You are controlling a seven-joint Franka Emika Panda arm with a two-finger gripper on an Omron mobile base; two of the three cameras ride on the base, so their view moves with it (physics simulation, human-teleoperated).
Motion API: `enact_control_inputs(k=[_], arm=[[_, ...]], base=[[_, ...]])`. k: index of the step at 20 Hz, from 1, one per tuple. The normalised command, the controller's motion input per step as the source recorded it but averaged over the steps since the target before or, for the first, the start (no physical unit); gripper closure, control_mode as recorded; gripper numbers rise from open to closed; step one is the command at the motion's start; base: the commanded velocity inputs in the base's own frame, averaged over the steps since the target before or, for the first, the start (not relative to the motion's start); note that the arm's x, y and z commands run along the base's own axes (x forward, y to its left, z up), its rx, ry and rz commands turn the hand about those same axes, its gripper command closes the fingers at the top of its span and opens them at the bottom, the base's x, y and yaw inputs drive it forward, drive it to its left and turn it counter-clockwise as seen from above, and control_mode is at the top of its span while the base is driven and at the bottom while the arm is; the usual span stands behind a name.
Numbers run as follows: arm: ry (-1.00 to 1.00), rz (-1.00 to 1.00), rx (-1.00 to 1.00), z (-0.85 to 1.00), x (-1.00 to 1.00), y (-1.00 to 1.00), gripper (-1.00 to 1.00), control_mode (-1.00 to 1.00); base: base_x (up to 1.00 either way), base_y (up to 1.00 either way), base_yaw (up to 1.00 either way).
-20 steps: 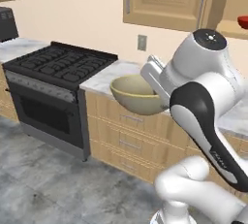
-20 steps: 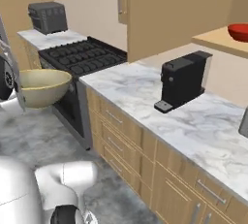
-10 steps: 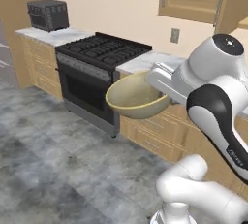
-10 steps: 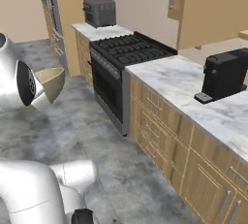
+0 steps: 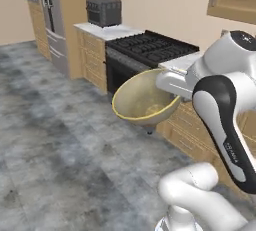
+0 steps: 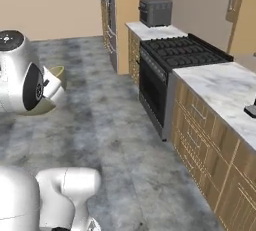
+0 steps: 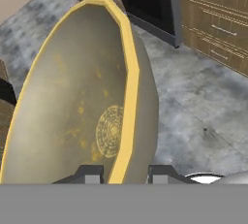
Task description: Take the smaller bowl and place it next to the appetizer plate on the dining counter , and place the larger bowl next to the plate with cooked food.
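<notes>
- Hanging out over the floor, near the stove [image 5: 150,50], the bowl [image 5: 144,100] rides tilted.
- Gripper [image 7: 125,173] pinches its yellow rim, one finger each side.
- Looks stiff, glossy, wide; a rim-only hold could swing or slip.

The white arm [image 5: 225,100] reaches in from the right, carrying the larger bowl [image 5: 144,101] by its right rim, mouth tilted, over the grey stone floor [image 5: 60,150]; behind it stands a black stove [image 5: 150,50]; a dark toaster oven [image 5: 103,11] sits on the table's far-left end.
</notes>
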Motion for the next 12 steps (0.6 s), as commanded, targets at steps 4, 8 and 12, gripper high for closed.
enact_control_inputs(k=[4, 8, 12], arm=[[0.00, 0.00, 0.00, 0.00, 0.00, 0.00, 1.00, 1.00], [0.00, 0.00, 0.00, 0.00, 0.00, 0.00, 1.00, 1.00], [0.00, 0.00, 0.00, 0.00, 0.00, 0.00, 1.00, 1.00]], base=[[-0.29, 0.42, 0.50], [-0.23, 0.54, 0.44], [-0.61, 0.47, 0.40]])
